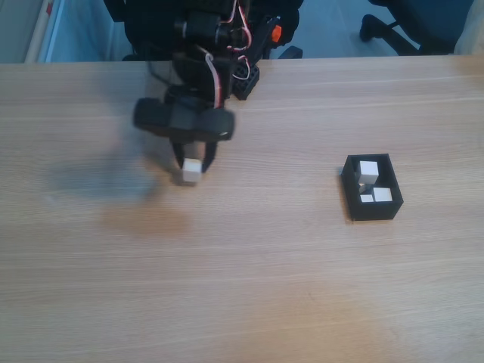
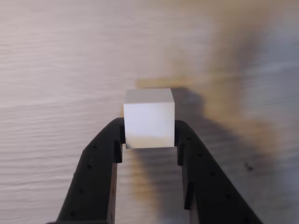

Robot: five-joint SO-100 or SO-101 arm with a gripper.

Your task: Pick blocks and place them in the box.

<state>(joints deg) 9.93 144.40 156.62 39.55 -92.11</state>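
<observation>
My black gripper (image 1: 193, 168) hangs over the left half of the wooden table, shut on a white block (image 1: 191, 171). In the wrist view the block (image 2: 149, 118) sits squarely between the two black fingers (image 2: 105, 154), lifted off the wood with its shadow below. The black box (image 1: 371, 212) stands on the table to the right in the fixed view, well apart from the gripper. Inside it lie white blocks: one at the back (image 1: 369, 169), one at the front right (image 1: 383, 194), and a third (image 1: 366, 198) partly hidden beside it.
The arm's base and cables (image 1: 219, 45) stand at the table's far edge. A chair base (image 1: 393, 26) shows on the floor behind the table at upper right. Bare wood stretches between the gripper and the box.
</observation>
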